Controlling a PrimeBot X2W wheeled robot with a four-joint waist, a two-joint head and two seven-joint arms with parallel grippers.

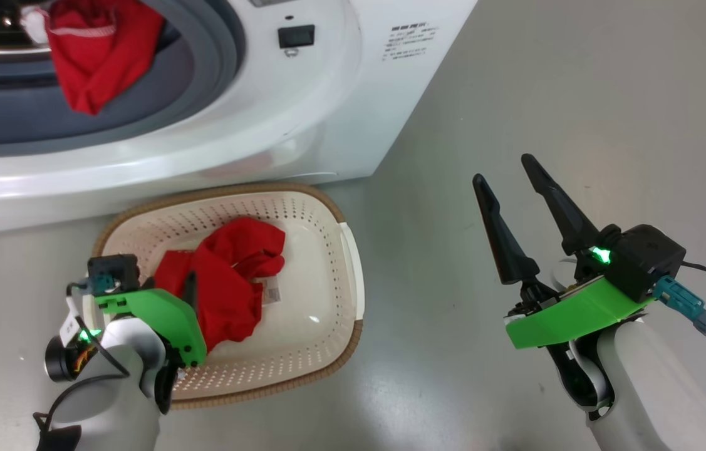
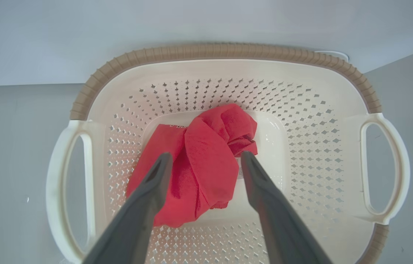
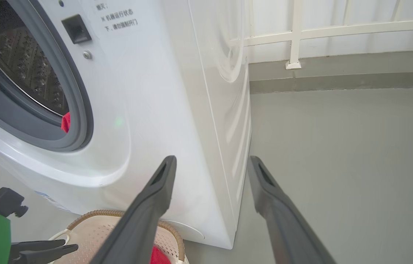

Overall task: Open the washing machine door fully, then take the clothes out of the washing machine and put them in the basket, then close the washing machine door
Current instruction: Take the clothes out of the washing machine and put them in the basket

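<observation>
While the dark-fingered left gripper (image 2: 205, 157) is being held apart astride the crumpled red fabric garment (image 2: 206, 176), snagging is being risked — cloth dragged out on withdrawal.

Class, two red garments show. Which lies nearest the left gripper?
The red garment in the basket, under the left gripper; the other garment hangs from the washing machine.

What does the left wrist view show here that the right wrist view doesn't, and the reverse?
Left wrist view adds: the basket's two side handles and the whole red garment lying on its bottom, framed by the open left gripper. Right wrist view adds: the washing machine's grey seal, steel drum, another red piece at the seal, a white railing and the open right gripper. Shared: the basket's brown rim, red cloth in it, the left gripper.
</observation>
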